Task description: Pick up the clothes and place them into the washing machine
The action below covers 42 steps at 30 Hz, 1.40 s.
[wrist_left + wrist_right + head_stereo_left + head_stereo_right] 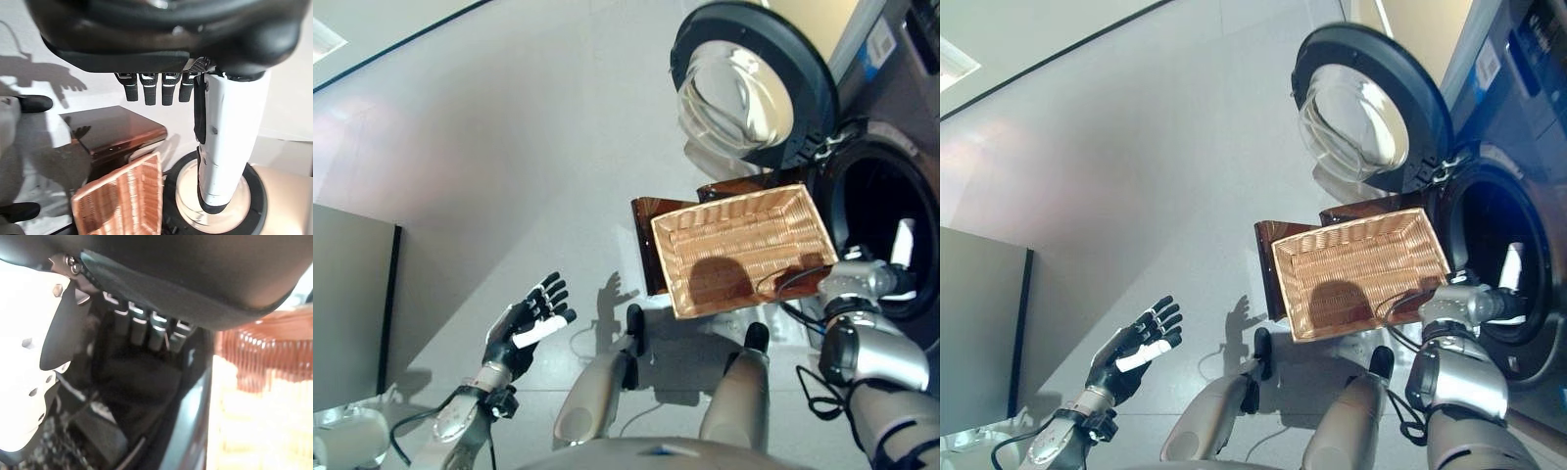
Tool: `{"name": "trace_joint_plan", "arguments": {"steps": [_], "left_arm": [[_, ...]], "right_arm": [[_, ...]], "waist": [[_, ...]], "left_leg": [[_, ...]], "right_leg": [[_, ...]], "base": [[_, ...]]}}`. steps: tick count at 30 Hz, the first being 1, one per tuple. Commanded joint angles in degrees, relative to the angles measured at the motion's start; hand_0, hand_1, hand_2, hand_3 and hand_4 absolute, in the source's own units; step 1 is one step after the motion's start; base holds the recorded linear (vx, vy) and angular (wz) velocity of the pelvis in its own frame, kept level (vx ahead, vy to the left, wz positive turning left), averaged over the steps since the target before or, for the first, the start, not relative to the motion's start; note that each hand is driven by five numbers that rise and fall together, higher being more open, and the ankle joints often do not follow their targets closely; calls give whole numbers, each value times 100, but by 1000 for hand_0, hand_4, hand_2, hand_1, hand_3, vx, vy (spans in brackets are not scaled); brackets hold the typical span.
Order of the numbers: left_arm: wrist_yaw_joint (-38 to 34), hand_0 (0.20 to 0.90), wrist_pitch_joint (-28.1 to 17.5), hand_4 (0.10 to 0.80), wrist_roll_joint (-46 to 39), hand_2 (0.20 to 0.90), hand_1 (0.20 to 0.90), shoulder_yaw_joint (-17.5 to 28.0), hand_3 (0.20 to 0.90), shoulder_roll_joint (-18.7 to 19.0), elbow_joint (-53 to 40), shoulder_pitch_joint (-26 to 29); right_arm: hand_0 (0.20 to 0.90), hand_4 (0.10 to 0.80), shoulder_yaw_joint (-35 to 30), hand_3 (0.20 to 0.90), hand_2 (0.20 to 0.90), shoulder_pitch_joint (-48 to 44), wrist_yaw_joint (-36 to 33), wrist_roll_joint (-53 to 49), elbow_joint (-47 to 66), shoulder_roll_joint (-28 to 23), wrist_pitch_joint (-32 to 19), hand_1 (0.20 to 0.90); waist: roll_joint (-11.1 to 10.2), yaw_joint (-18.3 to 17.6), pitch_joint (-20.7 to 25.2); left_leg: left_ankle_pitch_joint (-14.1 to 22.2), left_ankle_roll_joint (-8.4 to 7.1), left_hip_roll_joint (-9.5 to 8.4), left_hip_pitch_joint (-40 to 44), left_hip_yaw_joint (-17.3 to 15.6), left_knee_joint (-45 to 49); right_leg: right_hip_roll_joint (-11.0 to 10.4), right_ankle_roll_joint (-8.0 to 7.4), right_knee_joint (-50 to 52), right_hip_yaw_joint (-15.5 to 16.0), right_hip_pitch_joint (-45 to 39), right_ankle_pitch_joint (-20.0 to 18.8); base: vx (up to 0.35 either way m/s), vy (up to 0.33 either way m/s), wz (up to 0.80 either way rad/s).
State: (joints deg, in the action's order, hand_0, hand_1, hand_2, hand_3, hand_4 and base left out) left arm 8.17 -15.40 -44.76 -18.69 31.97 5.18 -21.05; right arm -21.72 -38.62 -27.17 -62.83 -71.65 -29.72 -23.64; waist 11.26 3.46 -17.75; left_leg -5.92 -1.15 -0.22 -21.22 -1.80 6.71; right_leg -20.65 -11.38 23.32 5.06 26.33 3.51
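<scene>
The front-loading washing machine [891, 127] stands at the right with its round door [754, 83] swung open. My right hand [1511, 266] reaches into the dark drum [881, 211]; its fingers [146, 325] are straight and hold nothing. Below them in the drum lies something dark [142, 382] that looks like cloth. The wicker basket [744, 250] in front of the machine is empty and rests on a brown stool [646, 245]. My left hand [530, 323] hovers open over the floor at the lower left, well away from the basket.
A grey cabinet [352, 294] stands at the left edge. Pale tiled floor [509, 147] stretches from the cabinet to the machine. The open door juts out just beyond the basket's far side.
</scene>
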Motion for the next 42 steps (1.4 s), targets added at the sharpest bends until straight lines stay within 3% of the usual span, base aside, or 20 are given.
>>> {"name": "trace_joint_plan", "arguments": {"steps": [1,4,15,19,22,25,27,30,42], "left_arm": [[60,900,-422,800,1,900,900,473,900,-61,-111,-81],[82,900,-426,800,66,900,900,644,900,-219,4,-96],[-97,900,-453,800,608,900,900,1376,900,-849,583,-207],[-153,900,-450,800,713,900,900,1463,900,-936,669,-210],[-257,900,-480,800,1042,900,900,1669,900,-1177,993,-195],[-332,900,-506,800,1297,900,900,1784,900,-1261,1159,-235],[-475,900,-551,800,1669,900,900,1889,900,-1369,1424,-210],[-556,900,-601,800,1876,900,900,1860,900,-1464,1549,-137],[-785,900,-638,800,2254,900,900,1779,900,-1630,1780,36]], "right_arm": [[900,800,382,900,900,348,230,642,241,-230,-130,900],[900,800,926,900,900,852,481,1474,306,-58,257,900],[900,800,1732,900,900,2146,929,2767,1065,709,577,900],[900,800,1808,900,900,2356,986,2867,1266,897,578,900],[900,800,2210,900,900,2927,1001,3850,1907,979,669,900],[900,800,2211,900,900,3188,821,4311,2118,1098,712,900],[900,800,2463,900,900,3606,768,5235,2764,1084,772,900],[900,800,2665,900,900,3920,929,5527,3186,1138,758,900],[900,800,2791,900,900,4243,1237,4641,3060,1819,595,900]], "waist": [[-178,-65,274],[-458,-65,323],[-1129,-177,886],[-1199,-197,967],[-1338,-264,1168],[-1369,-289,1249],[-1410,-322,1327],[-1444,-370,1423],[-1488,-462,1606]], "left_leg": [[462,-589,529,165,318,306],[412,-594,608,508,347,109],[183,-548,834,1653,221,-815],[169,-542,847,1817,169,-936],[154,-546,868,2025,85,-1091],[167,-537,874,2114,42,-1117],[197,-525,884,2220,-14,-1136],[221,-517,868,2333,-74,-1166],[286,-528,907,2542,-273,-1171]], "right_leg": [[-109,-151,-564,-31,-352,-780],[-70,-157,-873,169,-802,-876],[206,-204,-1979,612,-1991,-1197],[252,-218,-2099,630,-2123,-1238],[335,-235,-2275,627,-2259,-1341],[378,-234,-2358,629,-2333,-1384],[413,-240,-2445,609,-2414,-1414],[434,-258,-2502,587,-2474,-1454],[542,-241,-2680,501,-2624,-1425]], "base": [[58,-26,4],[124,-60,5],[134,-23,-9],[67,7,-10],[54,8,-14],[48,5,-9],[32,16,-11],[14,24,-21],[-10,13,-11]]}}
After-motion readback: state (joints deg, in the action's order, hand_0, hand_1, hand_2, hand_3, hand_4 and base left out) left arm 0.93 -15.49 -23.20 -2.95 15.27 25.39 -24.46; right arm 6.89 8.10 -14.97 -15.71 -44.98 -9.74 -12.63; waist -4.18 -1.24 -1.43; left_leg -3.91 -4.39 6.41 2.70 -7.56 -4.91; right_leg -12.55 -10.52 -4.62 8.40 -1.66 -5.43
